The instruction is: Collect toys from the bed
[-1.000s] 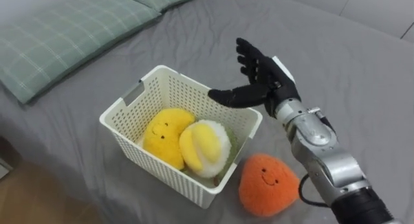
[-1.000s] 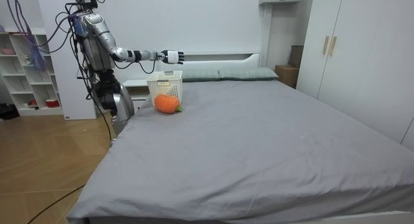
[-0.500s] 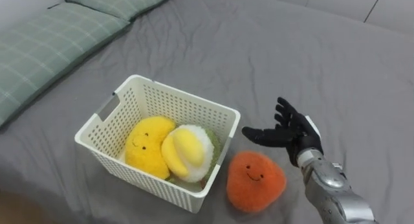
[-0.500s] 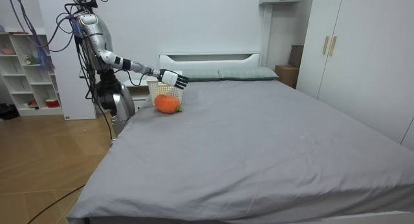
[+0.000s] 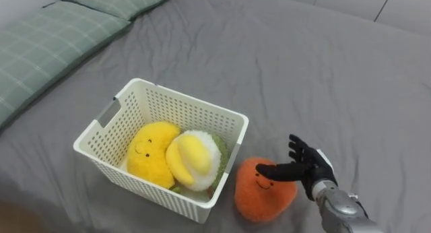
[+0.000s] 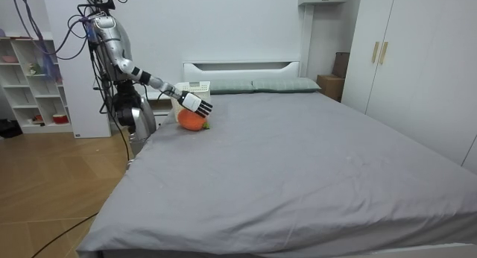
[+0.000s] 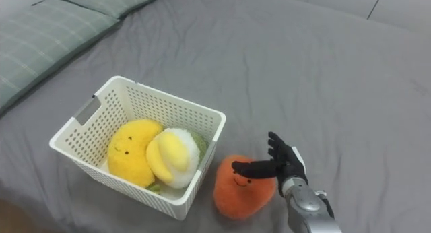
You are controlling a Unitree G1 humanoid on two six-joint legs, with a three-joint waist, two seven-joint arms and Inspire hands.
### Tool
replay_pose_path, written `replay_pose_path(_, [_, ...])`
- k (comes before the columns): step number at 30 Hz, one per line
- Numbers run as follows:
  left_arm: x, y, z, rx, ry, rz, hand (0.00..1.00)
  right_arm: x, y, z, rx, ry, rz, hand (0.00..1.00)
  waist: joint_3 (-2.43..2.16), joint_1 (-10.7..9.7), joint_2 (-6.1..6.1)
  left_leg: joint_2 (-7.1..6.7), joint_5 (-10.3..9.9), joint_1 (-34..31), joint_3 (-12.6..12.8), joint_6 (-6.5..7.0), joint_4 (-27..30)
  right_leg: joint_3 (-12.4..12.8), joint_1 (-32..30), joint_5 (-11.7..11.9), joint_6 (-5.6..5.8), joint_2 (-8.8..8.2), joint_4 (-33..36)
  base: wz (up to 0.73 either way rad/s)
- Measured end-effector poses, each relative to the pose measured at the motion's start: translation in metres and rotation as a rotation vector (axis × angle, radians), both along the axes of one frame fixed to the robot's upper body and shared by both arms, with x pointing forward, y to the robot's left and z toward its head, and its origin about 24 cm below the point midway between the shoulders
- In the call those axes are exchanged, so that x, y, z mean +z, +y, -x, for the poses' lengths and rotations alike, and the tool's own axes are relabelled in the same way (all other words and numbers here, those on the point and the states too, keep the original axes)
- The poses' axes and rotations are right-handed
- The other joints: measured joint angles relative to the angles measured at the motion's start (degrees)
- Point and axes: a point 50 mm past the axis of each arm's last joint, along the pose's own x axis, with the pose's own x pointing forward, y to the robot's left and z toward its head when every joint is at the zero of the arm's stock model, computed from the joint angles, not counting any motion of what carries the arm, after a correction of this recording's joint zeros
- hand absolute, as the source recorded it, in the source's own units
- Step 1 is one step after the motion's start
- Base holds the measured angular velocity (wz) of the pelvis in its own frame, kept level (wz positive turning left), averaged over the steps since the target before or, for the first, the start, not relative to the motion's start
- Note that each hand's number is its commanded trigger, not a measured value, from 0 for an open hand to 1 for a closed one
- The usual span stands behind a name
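Success hinges on lowering the spread, empty right hand (image 5: 308,171), thumb over the orange toy (image 5: 259,196) beside the basket (image 5: 195,106) near the bed's (image 5: 323,71) side edge, until fingers wrap its middle.

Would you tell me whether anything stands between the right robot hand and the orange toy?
Nothing visible does: the open right robot hand is right beside the orange toy, its thumb over the toy's top.

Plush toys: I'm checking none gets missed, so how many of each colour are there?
Yellow round plush toy with a face, in the white lattice basket: 1
White-and-yellow plush toy, in the basket: 1
Orange round plush toy, on the grey bed sheet: 1
Total: 3
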Motion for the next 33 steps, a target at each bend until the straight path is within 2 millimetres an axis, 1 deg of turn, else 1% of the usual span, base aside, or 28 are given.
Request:
replay_pose_path(4, [0.000, -0.001, 0.002, -0.010, 0.008, 0.001, 0.00, -0.006, -0.001, 0.005, 0.082, 0.031, 0.095, 0.00, 0.02, 0.3, 0.05, -0.08, -0.3, -0.1, -0.2, 0.02, 0.2, -0.2, 0.1, 0.0, 0.03, 0.00, -0.1, 0.03])
replay_pose_path(7, [0.000, -0.002, 0.004, -0.013, 0.013, 0.004, 0.00, -0.010, 0.002, 0.008, 0.176, 0.049, 0.173, 0.00, 0.02, 0.4, -0.06, -0.07, -0.3, -0.1, -0.2, 0.03, 0.3, -0.1, 0.1, 0.0, 0.06, 0.00, -0.1, 0.00])
replay_pose_path(9, [0.000, -0.002, 0.003, -0.017, 0.010, 0.008, 0.00, -0.011, 0.005, 0.009, 0.262, 0.053, 0.243, 0.00, 0.00, 0.6, -0.08, -0.06, -0.3, -0.1, -0.2, 0.03, 0.2, -0.2, 0.1, 0.0, 0.06, 0.00, -0.1, 0.00])
replay_pose_path(12, [-0.001, -0.002, 0.002, -0.013, 0.010, 0.008, 0.00, -0.012, 0.007, 0.010, 0.333, 0.059, 0.306, 0.00, -0.13, 0.7, -0.27, -0.10, -0.3, -0.2, -0.6, 0.03, 0.3, -0.3, 0.2, -0.1, 0.07, -0.01, -0.1, 0.00])
replay_pose_path(13, [-0.001, -0.002, 0.002, -0.013, 0.012, 0.008, 0.00, -0.012, 0.007, 0.011, 0.342, 0.060, 0.316, 0.05, -0.14, 0.8, -0.31, -0.12, -0.3, -0.2, -0.7, 0.02, 0.3, -0.3, 0.2, -0.1, 0.07, -0.01, -0.1, 0.00])
replay_pose_path(14, [-0.001, -0.002, 0.001, -0.015, 0.012, 0.008, 0.00, -0.013, 0.007, 0.011, 0.361, 0.067, 0.338, 0.25, -0.16, 1.0, -0.37, -0.19, -0.3, -0.2, -0.9, 0.02, 0.3, -0.4, 0.2, -0.1, 0.07, -0.01, -0.2, 0.04])
replay_pose_path(15, [-0.001, -0.002, -0.001, -0.015, 0.010, 0.008, 0.00, -0.015, 0.006, 0.013, 0.373, 0.077, 0.352, 0.53, -0.20, 1.2, -0.43, -0.26, -0.3, -0.3, -1.2, 0.02, 0.3, -0.5, 0.2, -0.1, 0.08, -0.02, -0.2, 0.05])
replay_pose_path(16, [-0.001, -0.002, -0.001, -0.015, 0.010, 0.009, 0.00, -0.016, 0.006, 0.014, 0.378, 0.082, 0.360, 1.00, -0.21, 1.4, -0.46, -0.28, -0.3, -0.3, -1.3, 0.02, 0.3, -0.5, 0.2, -0.1, 0.08, -0.02, -0.2, 0.04])
replay_pose_path(19, [-0.001, -0.002, -0.001, -0.015, 0.016, 0.009, 0.00, -0.018, 0.004, 0.016, 0.396, 0.096, 0.387, 1.00, -0.20, 1.7, -0.56, -0.74, -0.3, -0.2, -1.7, 0.03, 0.3, -0.9, 0.4, -0.1, 0.13, -0.08, -0.2, 0.06])
replay_pose_path(22, [-0.002, -0.002, 0.001, -0.019, 0.024, 0.006, 0.00, -0.018, 0.002, 0.016, 0.393, 0.096, 0.414, 1.00, -0.13, 2.0, -0.74, -0.76, -0.3, -0.2, -1.8, 0.03, 0.3, -1.0, 0.5, -0.1, 0.14, -0.09, -0.2, 0.01])
replay_pose_path(26, [-0.001, -0.001, 0.001, -0.020, 0.027, 0.002, 0.00, -0.019, 0.001, 0.016, 0.397, 0.099, 0.433, 1.00, 0.08, 2.1, -1.06, -0.80, -0.3, -0.2, -1.8, 0.03, 0.3, -1.0, 0.5, -0.1, 0.15, -0.10, -0.2, 0.00])
replay_pose_path(29, [-0.001, 0.000, 0.001, -0.021, 0.027, 0.001, 0.00, -0.023, 0.000, 0.020, 0.408, 0.126, 0.437, 1.00, 0.18, 2.2, -1.17, -0.86, -0.3, -0.2, -1.9, 0.05, 0.3, -1.0, 0.5, -0.2, 0.22, -0.17, -0.2, 0.00])
replay_pose_path(32, [-0.001, -0.001, 0.001, -0.022, 0.032, 0.004, 0.00, -0.024, 0.002, 0.021, 0.412, 0.131, 0.430, 1.00, 0.50, 2.1, -1.24, -0.88, -0.3, -0.3, -1.9, 0.05, 0.4, -1.0, 0.4, -0.2, 0.23, -0.17, -0.2, 0.00])
replay_pose_path(33, [-0.002, -0.002, 0.002, -0.022, 0.033, 0.007, 0.00, -0.024, 0.002, 0.021, 0.414, 0.131, 0.431, 1.00, 0.55, 2.1, -1.33, -0.87, -0.3, -0.3, -1.9, 0.05, 0.4, -1.0, 0.4, -0.2, 0.23, -0.17, -0.2, 0.00])
